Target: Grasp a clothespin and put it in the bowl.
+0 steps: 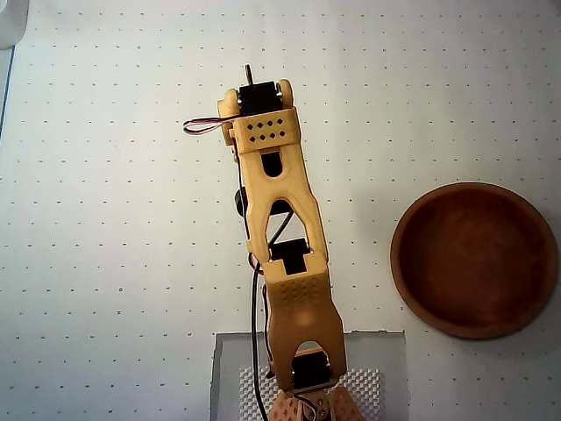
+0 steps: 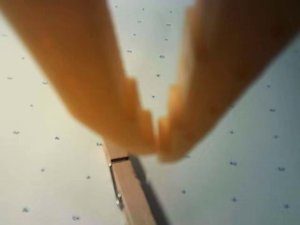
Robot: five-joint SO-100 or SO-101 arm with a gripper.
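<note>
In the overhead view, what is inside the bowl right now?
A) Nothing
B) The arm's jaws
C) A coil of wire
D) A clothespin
A: in the overhead view the bowl shows only its bare wooden inside, while the wrist view shows the clothespin lying on the dotted mat just beyond the gripper.
</note>
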